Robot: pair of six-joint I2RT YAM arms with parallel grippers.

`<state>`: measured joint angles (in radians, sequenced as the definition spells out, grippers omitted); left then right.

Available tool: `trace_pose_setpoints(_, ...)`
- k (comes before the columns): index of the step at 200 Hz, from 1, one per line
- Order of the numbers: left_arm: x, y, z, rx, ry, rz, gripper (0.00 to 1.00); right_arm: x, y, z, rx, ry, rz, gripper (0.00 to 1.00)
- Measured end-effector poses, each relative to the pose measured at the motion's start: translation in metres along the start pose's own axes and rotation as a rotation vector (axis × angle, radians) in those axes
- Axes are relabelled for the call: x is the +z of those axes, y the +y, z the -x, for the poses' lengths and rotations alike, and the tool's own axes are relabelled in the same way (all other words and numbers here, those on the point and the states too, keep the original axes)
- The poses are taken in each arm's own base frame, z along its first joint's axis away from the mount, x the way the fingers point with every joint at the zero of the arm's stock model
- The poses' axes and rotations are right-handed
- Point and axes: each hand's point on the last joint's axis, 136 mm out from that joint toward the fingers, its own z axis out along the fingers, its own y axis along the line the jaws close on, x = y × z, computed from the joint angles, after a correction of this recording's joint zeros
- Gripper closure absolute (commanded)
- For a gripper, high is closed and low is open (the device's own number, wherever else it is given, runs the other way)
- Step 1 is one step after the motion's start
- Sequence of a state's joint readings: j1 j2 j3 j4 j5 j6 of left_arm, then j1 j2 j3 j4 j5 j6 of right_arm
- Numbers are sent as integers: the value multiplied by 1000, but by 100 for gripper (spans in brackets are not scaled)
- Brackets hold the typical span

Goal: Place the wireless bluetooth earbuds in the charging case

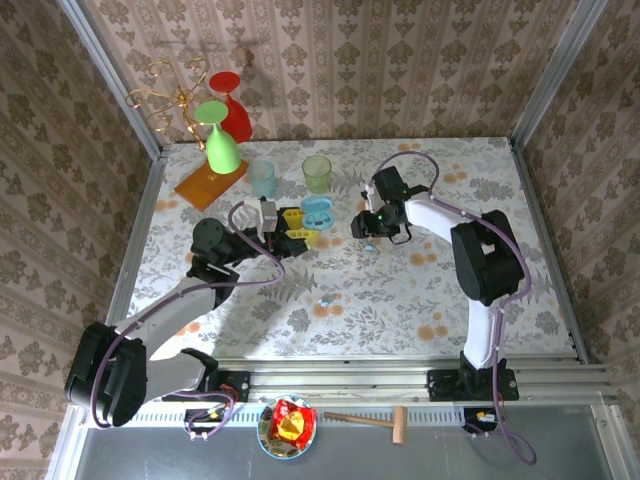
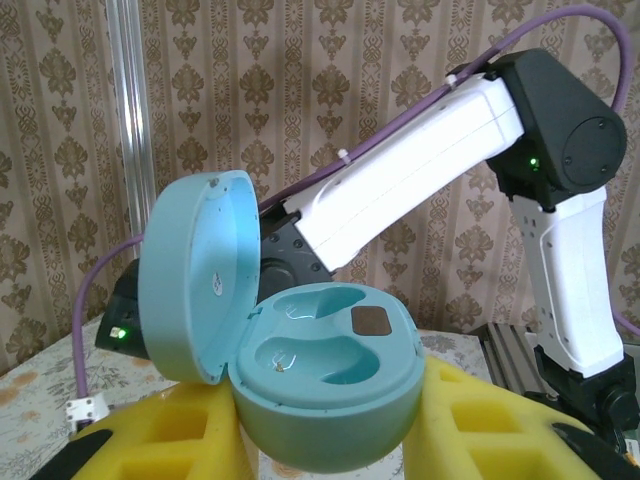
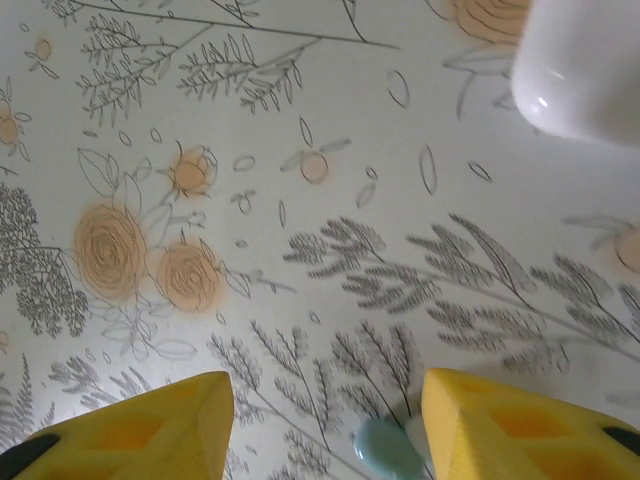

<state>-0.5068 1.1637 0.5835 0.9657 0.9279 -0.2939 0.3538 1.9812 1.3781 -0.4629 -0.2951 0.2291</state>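
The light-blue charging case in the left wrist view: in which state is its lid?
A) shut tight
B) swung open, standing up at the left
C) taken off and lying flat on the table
B: the charging case shows its inner wells, and the lid stands up from the hinge at its left side.

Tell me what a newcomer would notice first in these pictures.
An open pale-blue charging case, lid up, sits clamped between the left gripper's yellow fingers. Under the right gripper, jaws apart, a pale-blue earbud lies on the flowered table. A green goblet and a red goblet stand back left.
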Motion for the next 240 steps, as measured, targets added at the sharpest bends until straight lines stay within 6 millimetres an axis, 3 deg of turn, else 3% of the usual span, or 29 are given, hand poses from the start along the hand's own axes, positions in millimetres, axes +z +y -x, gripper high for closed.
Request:
trace_pose_setpoints(30,-1,-3,5,12,-9,1,73,14,-3,-6,4,39,9,48)
trace_pose_setpoints(74,-2,-3,2,1,5,6,73,19,-5,-16,4,62,13,49)
trace_pose_setpoints(172,-2,-2,1,0,7,6,73,9,-9,-35,5,59,-3,50)
trace_pose_setpoints(203,-2,-2,1,-1,7,7,73,4,-19,-36,22,54,-82,48)
trace_pose_setpoints(240,-2,-2,1,-1,7,7,73,-3,-28,-39,46,66,-221,55)
